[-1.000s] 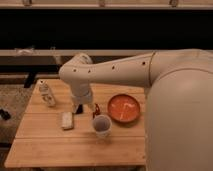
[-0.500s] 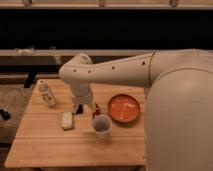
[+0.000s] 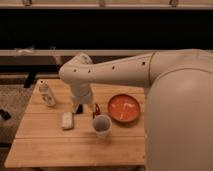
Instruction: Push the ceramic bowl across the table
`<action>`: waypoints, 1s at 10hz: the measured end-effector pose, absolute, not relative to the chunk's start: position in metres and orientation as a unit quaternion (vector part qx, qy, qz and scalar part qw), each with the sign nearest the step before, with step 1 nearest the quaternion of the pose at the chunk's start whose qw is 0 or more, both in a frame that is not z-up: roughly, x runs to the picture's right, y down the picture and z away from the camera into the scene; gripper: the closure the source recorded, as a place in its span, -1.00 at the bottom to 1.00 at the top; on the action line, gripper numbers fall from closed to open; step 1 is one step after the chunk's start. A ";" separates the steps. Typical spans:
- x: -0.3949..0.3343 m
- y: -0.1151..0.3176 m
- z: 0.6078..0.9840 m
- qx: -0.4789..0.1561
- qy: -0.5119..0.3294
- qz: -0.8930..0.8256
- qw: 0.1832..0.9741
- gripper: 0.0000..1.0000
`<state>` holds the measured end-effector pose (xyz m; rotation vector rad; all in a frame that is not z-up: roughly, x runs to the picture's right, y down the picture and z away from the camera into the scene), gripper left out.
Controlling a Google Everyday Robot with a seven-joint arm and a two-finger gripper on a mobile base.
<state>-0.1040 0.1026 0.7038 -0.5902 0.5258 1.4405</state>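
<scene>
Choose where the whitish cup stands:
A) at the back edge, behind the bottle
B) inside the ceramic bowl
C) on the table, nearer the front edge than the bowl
C: the cup stands on the table in front of the ceramic bowl; the gripper is well above the table, behind the cup.

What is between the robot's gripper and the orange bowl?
In the camera view, a small red thing stands between the gripper, well above the table, and the bowl. The cup sits nearer the camera.

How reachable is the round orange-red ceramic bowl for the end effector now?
Probably yes: the end effector hangs beside the orange-red ceramic bowl, with only a small red object between them.
</scene>
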 end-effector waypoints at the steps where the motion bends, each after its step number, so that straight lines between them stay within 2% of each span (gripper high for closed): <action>1: -0.104 0.103 0.704 -0.263 0.234 0.642 0.681 -0.30; 10: -0.098 0.102 0.710 -0.262 0.236 0.646 0.676 -0.30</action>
